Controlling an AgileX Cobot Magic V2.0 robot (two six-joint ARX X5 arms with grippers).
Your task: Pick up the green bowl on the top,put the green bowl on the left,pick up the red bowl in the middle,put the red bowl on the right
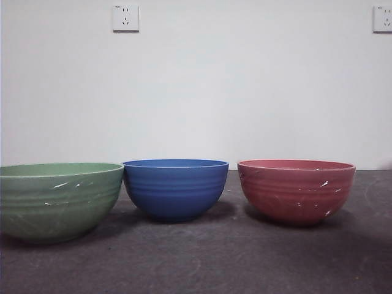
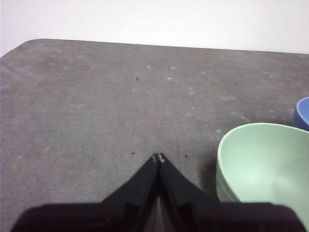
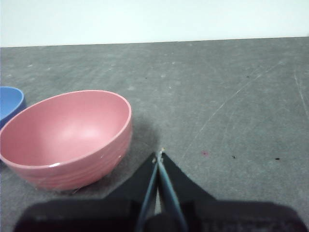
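The green bowl (image 1: 58,199) stands upright on the left of the grey table, with the red bowl (image 1: 296,189) upright on the right; both are empty. In the left wrist view the green bowl (image 2: 265,169) sits beside my left gripper (image 2: 158,157), which is shut with nothing in it and apart from the bowl. The right wrist view shows the red bowl (image 3: 67,137) beside my right gripper (image 3: 159,154), also shut and holding nothing. Neither arm shows in the front view.
A blue ridged bowl (image 1: 176,187) stands between the two others, close to the green one. The grey table top (image 1: 202,257) ends at a white wall carrying two sockets (image 1: 125,18).
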